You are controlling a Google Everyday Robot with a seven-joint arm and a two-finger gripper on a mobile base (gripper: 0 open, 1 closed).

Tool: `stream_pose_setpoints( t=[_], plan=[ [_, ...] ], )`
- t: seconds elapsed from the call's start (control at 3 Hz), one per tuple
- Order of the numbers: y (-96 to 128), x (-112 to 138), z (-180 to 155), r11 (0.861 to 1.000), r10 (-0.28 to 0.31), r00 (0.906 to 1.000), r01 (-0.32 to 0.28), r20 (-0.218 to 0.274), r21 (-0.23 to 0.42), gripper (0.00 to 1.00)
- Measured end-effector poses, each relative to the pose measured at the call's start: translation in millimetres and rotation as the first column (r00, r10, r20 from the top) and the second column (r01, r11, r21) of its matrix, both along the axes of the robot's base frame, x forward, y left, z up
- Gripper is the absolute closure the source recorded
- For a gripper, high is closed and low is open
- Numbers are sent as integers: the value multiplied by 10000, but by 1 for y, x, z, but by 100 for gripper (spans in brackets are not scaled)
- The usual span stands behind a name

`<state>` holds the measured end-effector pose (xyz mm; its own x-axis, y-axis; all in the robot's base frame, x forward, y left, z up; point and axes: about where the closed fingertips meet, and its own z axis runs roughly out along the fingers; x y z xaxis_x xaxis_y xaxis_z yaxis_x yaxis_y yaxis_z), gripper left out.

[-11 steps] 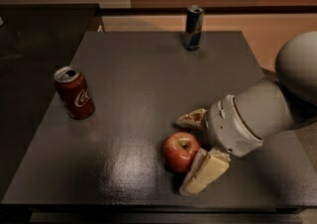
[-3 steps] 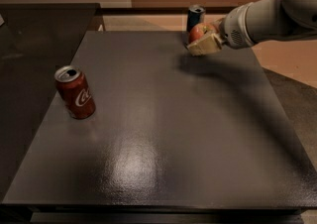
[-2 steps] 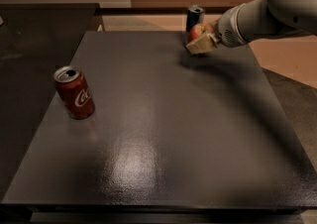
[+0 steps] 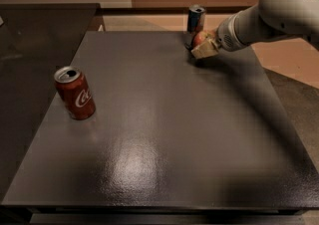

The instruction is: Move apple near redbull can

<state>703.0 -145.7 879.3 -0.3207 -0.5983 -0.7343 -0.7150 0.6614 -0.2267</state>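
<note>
A: Tool [image 4: 202, 45] near the far right of the surface [image 4: 164, 134], clamped around the apple [image 4: 198, 38].

B: Left to right, then?

A: Red Coca-Cola can [image 4: 75, 93] upright near the left edge, well apart from the rest. Further right, redbull can [image 4: 196, 18] upright at the far edge, apple just beside it, slightly nearer.

B: Touching?

A: Cannot tell. Apple half hidden by pale fingers [image 4: 207, 50]; resting on the surface or lifted, unclear. Arm [image 4: 279, 12] cut off at the right border.
</note>
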Motion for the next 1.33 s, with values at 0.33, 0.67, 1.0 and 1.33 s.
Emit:
stream_pose_setpoints(
  t=[0.33,0.67,1.0,1.33],
  plan=[
    [-5,5,-12,9998,-132,9996,127,-257,-177,82],
    [-9,6,-19,9995,-200,9988,189,-445,-237,60],
    [-7,6,-20,9996,-170,9988,159,-461,-235,37],
    [-5,6,-21,9996,-140,9987,129,-481,-234,13]
  ],
)
